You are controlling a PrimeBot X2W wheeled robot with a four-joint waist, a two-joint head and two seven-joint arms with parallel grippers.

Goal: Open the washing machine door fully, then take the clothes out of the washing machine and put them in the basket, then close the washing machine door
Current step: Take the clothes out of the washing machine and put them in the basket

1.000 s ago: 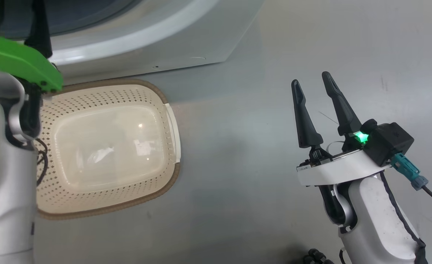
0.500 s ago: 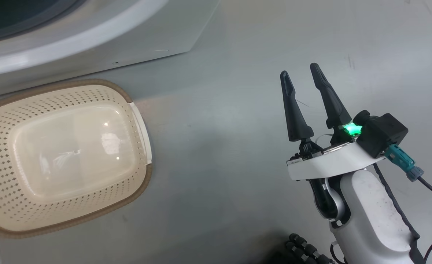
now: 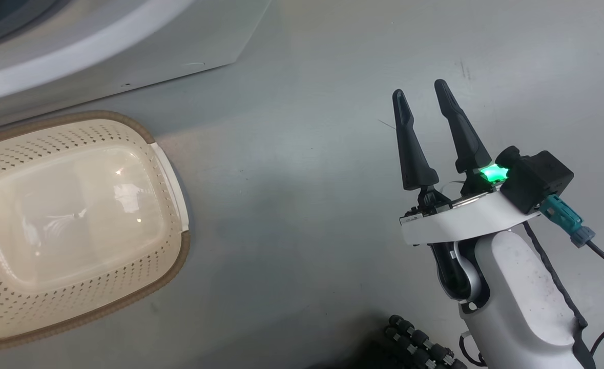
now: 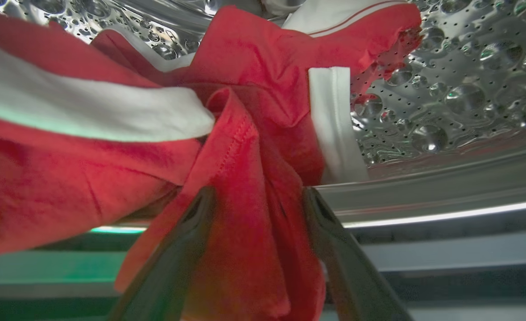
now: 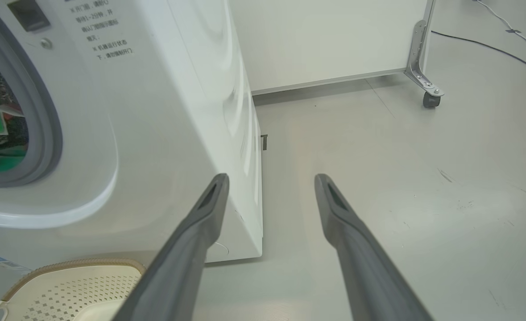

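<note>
Clothes (image 4: 254, 133) — one red garment, one basket (image 3: 183, 246)

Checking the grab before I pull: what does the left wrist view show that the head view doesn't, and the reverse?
Left wrist view: the clothes, red with white trim, lying in the steel drum, a fold between the open left gripper's fingers.
Head view: the basket, nothing in it, and the open right gripper above the floor.
Both: parts of the washing machine.
</note>
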